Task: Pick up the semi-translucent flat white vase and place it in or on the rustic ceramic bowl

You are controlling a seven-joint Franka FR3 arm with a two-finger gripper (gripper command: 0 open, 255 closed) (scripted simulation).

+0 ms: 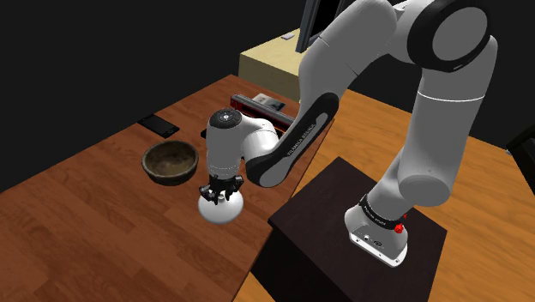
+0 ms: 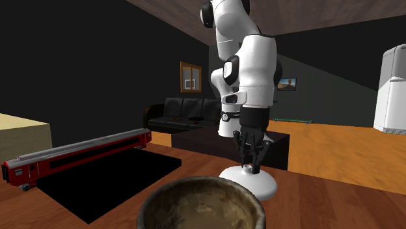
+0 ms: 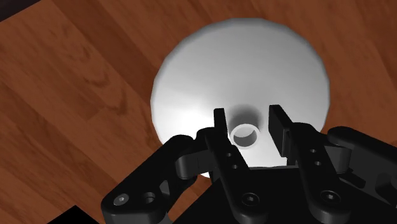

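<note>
Pincer [image 3: 247,114] agape astride neck of white vase [image 3: 242,57]

a home's living room: a black sofa [image 2: 181,109] against a dark wall with a framed picture [image 2: 190,77] above it, a white fridge [image 2: 392,91] farther off on an orange wooden floor [image 2: 338,140], and a red toy train [image 2: 78,153] on the wooden table [image 2: 325,202].

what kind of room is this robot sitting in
Probably a living room in a house, perhaps open to a kitchen: a black sofa, a framed picture above it, and what looks like a white fridge.
</note>
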